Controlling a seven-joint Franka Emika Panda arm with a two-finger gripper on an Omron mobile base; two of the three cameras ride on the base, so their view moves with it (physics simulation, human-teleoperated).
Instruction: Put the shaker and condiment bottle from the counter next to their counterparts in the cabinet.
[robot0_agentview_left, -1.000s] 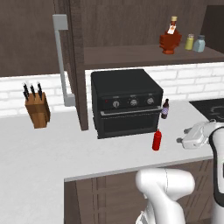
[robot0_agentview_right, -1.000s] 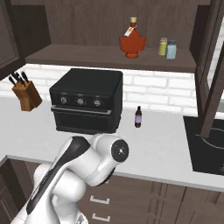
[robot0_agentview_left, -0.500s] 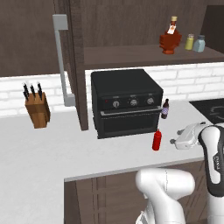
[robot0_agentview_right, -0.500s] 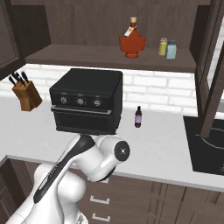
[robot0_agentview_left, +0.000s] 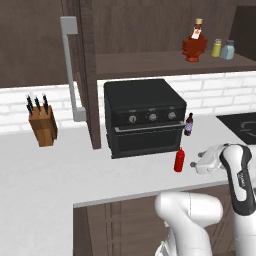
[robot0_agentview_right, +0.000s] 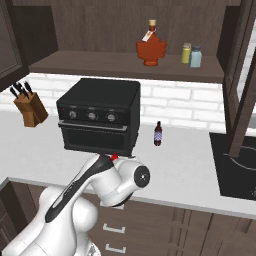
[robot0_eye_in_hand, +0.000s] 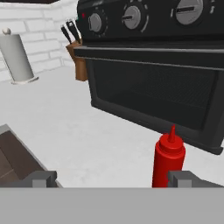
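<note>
In the hand view, the end effector (robot0_eye_in_hand: 111, 178) is standing with its two dark fingertips (robot0_eye_in_hand: 41, 178) spread wide apart along the bottom of the frame, holding nothing. Just beyond the right-hand fingertip, in the lower right of that frame, the red condiment bottle (robot0_eye_in_hand: 168, 160) is standing upright on the white table (robot0_eye_in_hand: 78, 131), its pointed nozzle reaching up in front of the lower edge of the black toaster oven (robot0_eye_in_hand: 157, 74); it is sitting nearer that fingertip than the middle of the gap.

In the left base view the end effector (robot0_agentview_left: 200, 162) is hovering low over the table (robot0_agentview_left: 55, 175) at the right of the frame, just beside the condiment bottle (robot0_agentview_left: 179, 160), which is standing just in front of the toaster oven's (robot0_agentview_left: 144, 116) lower right corner. A small dark brown bottle (robot0_agentview_left: 188, 124) is standing beside the oven's right side, farther back. In the right base view only a red tip of the condiment bottle (robot0_agentview_right: 114, 156) is peeking above the arm.

Farther back, at the left of the frame, a wooden knife block (robot0_agentview_left: 42, 124) is sitting on the table by the white brick wall. In the upper left of the hand view a paper towel roll (robot0_eye_in_hand: 16, 57) is standing upright.

Highest and farthest, on the shelf of the dark brown cabinet (robot0_agentview_left: 150, 62), the squat red-brown bottle (robot0_agentview_left: 194, 45) is standing left of the yellow-green shaker (robot0_agentview_left: 217, 48), and the pale blue-grey shaker (robot0_agentview_left: 228, 50) is standing just beside that one, at the upper right of the frame.
</note>
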